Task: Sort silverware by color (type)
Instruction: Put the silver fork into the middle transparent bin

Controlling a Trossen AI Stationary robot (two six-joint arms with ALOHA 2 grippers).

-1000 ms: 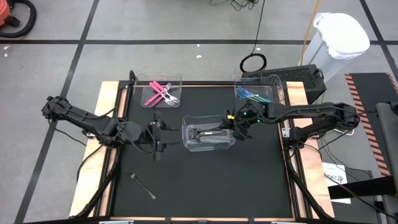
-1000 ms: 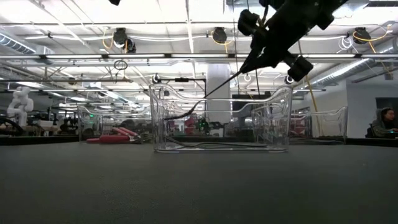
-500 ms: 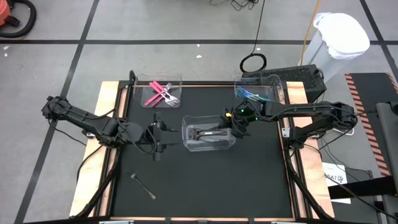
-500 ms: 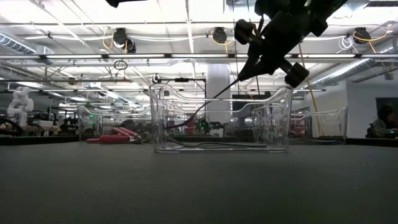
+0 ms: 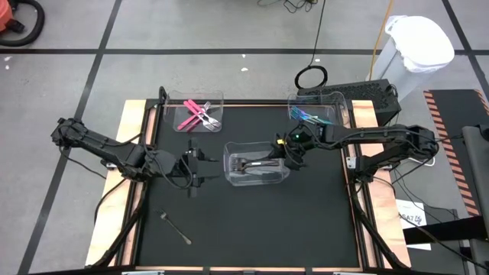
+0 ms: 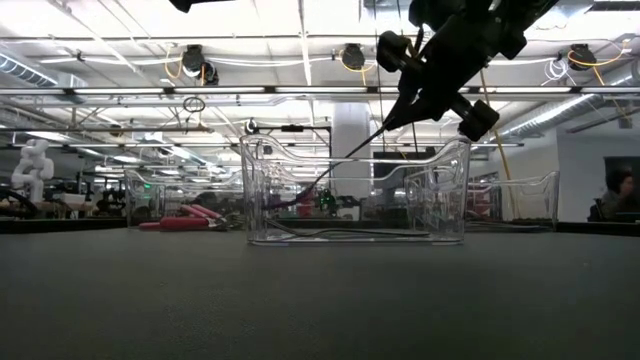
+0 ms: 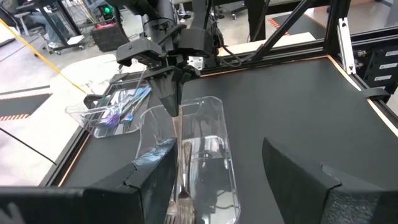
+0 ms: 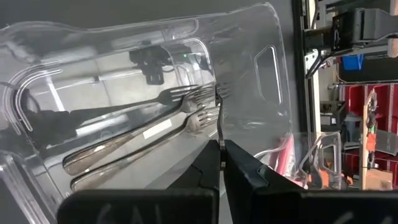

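A clear bin [image 5: 256,163] stands mid-table with grey forks [image 8: 137,140] flat on its floor. My right gripper [image 5: 285,155] hovers over the bin's right end, shut on one more grey fork [image 6: 340,160], which slopes down into the bin. My left gripper [image 5: 197,166] waits open just left of the bin, nothing between its fingers [image 7: 155,180]. Another grey piece [image 5: 176,227] lies on the mat at the near left. My right gripper pinches the fork's handle end [image 8: 219,135] between its two fingertips. The fingers come from the table's right, slanting down, and the fork runs on ahead of them. Its tine end [image 8: 219,93] hangs low inside the bin, above the forks on the floor.
A clear bin with pink-handled pieces [image 5: 199,114] stands at the far left. Another with blue-teal pieces [image 5: 312,116] stands at the far right. Black mat [image 5: 260,221] lies open on the near side.
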